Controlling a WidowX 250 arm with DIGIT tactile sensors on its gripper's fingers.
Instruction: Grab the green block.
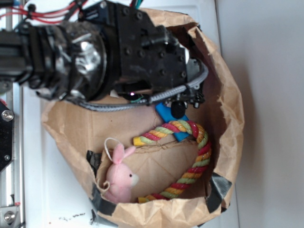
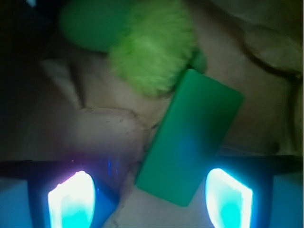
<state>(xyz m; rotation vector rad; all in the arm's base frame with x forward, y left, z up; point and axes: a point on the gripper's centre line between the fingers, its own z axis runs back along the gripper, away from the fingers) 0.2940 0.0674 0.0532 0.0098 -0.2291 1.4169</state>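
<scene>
From the exterior view the big black arm fills the upper left of the frame and leans over a crumpled brown paper bag, so most of what matters is hidden under it. In the bag's lower half lie a striped rope toy curving along the right side and a small pink bunny at lower left; a blue block pokes out at centre, just under the arm's end. The green block doesn't show here at all. The wrist view settles it: the gripper has its two fingers spread wide at the bottom corners of the frame, glowing cyan, with nothing clamped between them. The green block lies flat on the bag floor, centre and a little right, its near end already reaching down into the gap between the fingers. Its long axis runs on a slant — from lower left up to upper right — so it sits skewed to the line joining the fingers, not square to it. The fuzzy lime plush touches its far end at upper centre. I'd judge a straight drop and squeeze could catch the block across its narrow width, though a small twist of the wrist would seat it better — and keep clear of the plush.
</scene>
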